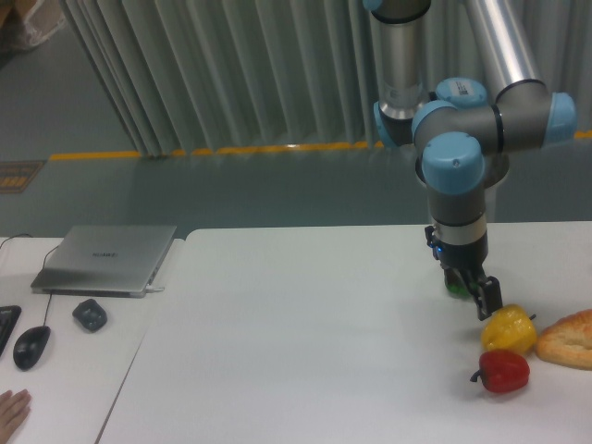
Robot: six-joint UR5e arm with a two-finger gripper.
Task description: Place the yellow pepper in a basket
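White table (305, 324), grey curtain behind. Black two-finger gripper (487, 303) just left of small glossy yellow bell pepper (508, 328); opening unclear, holds nothing. Pepper likely light, firm, slick; grasp across lobes.

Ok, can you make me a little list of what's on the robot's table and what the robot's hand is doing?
yellow pepper: on the table, not held
red pepper: just in front of the yellow one
green pepper: mostly hidden behind the gripper
bread: right edge, beside the yellow pepper
gripper: raised, just left of the yellow pepper; open or shut unclear
basket: none in view
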